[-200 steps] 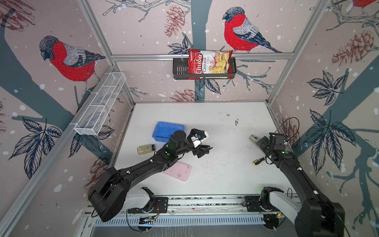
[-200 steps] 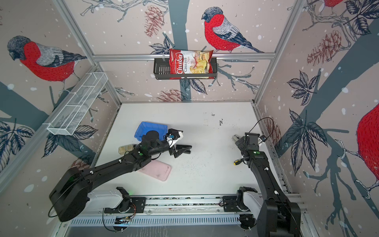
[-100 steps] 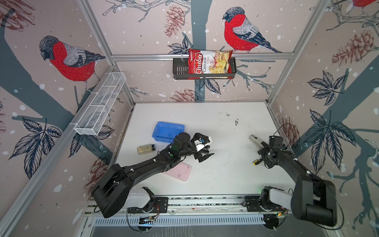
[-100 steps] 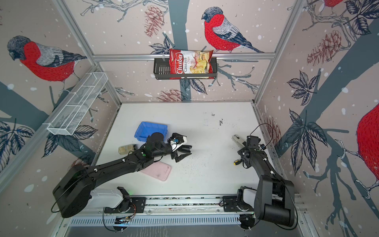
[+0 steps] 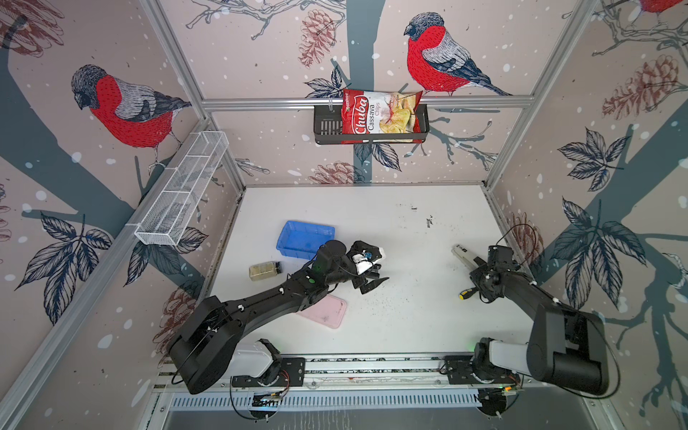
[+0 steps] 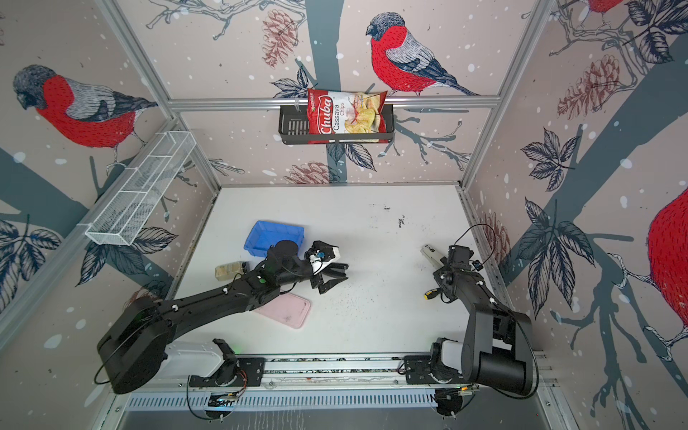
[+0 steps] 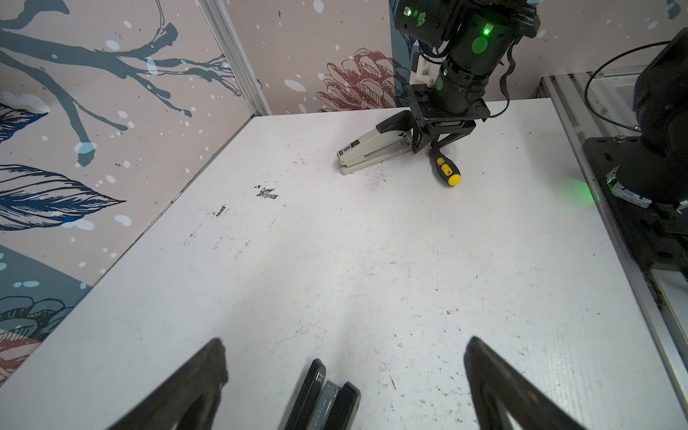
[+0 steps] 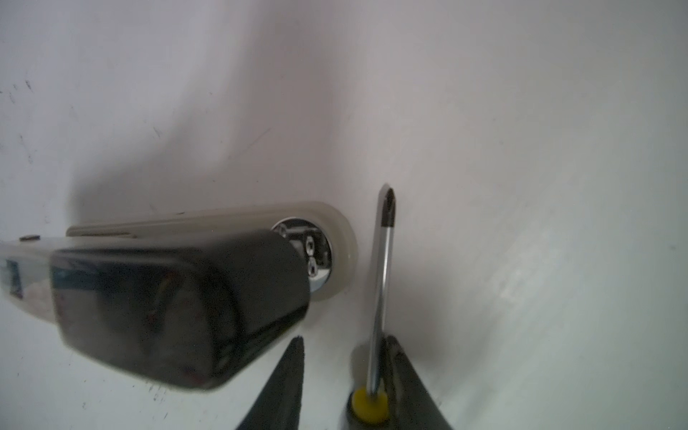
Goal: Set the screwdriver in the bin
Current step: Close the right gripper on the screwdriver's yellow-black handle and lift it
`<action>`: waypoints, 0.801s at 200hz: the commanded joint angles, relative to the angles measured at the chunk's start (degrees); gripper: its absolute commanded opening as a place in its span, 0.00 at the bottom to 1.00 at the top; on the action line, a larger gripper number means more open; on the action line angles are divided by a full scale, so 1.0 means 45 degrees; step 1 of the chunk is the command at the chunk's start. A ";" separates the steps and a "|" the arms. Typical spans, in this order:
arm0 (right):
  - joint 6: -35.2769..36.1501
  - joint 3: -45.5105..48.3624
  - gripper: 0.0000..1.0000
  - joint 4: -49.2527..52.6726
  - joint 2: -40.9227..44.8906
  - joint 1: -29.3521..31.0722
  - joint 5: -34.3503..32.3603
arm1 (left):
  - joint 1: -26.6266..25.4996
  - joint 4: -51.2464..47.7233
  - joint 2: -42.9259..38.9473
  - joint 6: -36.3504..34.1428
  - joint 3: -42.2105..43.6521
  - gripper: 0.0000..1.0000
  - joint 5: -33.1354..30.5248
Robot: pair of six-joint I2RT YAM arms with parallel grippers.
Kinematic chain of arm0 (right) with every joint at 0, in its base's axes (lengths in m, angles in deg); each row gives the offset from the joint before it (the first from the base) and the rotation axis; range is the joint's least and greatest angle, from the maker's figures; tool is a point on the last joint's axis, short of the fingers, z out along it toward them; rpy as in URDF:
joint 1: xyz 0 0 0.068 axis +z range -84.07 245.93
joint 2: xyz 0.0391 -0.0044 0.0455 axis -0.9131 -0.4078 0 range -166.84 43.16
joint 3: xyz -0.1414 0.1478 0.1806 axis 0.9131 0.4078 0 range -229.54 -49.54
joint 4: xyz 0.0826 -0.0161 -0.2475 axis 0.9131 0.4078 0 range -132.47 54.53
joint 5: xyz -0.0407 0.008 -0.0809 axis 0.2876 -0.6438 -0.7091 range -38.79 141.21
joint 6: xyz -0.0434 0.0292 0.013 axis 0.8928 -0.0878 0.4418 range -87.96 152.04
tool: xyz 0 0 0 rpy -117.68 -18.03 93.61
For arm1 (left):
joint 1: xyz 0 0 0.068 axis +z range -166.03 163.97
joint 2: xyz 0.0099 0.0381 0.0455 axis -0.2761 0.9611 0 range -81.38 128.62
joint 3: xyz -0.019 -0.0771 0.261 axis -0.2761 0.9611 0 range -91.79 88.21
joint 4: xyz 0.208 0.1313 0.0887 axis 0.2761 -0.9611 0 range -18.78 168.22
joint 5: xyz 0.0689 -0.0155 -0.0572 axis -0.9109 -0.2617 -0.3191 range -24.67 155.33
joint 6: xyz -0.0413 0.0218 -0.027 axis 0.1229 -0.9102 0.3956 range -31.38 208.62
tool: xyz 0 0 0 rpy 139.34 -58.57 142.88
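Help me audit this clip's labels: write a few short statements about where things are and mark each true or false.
1. The screwdriver lies in the bin. False: it lies on the table beside the beige stapler.
2. The right gripper straddles the screwdriver. True.
3. The left gripper grips the black stapler. False: it is open, the stapler lying loose between its fingers.
4. A chip bag sits in the black wall rack. True.
5. The jar stands inside the bin. False: it lies on the table near the bin.
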 commanded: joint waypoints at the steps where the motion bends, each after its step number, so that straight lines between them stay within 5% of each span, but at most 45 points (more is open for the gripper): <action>1: -0.0004 0.0049 0.36 0.1304 -0.0044 -0.0003 0.0482 | -0.0015 0.0031 -0.0025 0.0096 -0.0006 0.98 -0.0084; 89: -0.1016 -0.0146 0.33 0.3601 0.0194 0.1418 -0.0665 | -0.0044 0.0195 0.0164 0.0048 0.0046 0.98 -0.0147; 160: -0.0817 -0.0340 0.14 0.3359 -0.0332 0.1525 -0.0503 | -0.0054 0.0122 0.0098 -0.0038 0.0147 0.98 -0.0162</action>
